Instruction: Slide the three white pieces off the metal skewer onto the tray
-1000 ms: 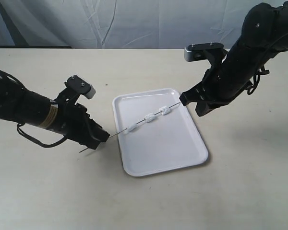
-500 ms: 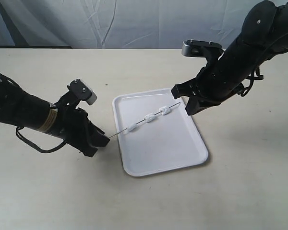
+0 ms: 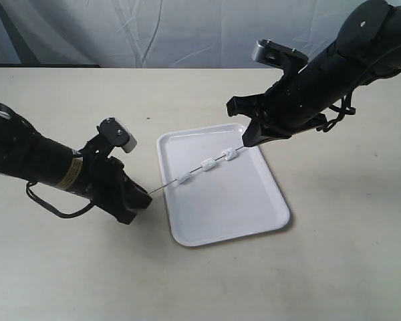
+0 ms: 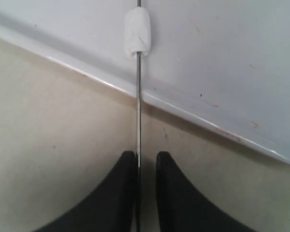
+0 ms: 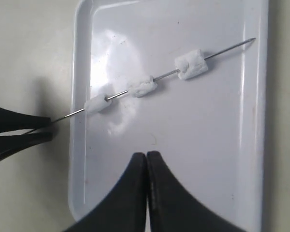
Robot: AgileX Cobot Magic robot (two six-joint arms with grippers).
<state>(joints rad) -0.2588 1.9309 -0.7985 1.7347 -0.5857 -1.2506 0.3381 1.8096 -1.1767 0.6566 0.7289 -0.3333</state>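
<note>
My left gripper (image 3: 137,200) lies low over the beige table (image 3: 67,267), just off the left rim of the white tray (image 3: 220,214). The metal skewer (image 3: 196,172) runs slantwise from it across the tray. In the left wrist view the two black fingers (image 4: 121,193) stand narrow, with the rod passing between them. It lies against one finger, and a thin gap shows beside the other, so I read the jaws as not quite clamped on it.

The three white pieces (image 5: 142,87) are all on the skewer, spaced apart along its middle stretch and all inside the tray's rim. They appear to rest on the tray floor. The end piece (image 4: 137,33) sits just inside the rim nearest my left gripper, and bare rod crosses the rim between them. The skewer's pointed tip reaches toward the tray's far corner and stays within its edge.

My right gripper (image 5: 146,157) hangs above the far right part of the tray, near the pointed tip, clear of the rod and the pieces. Its fingers are pressed together with nothing between them. In the exterior view the right arm comes in from the upper right, with its wrist camera uppermost. A pale, creased backdrop hangs behind the table.
</note>
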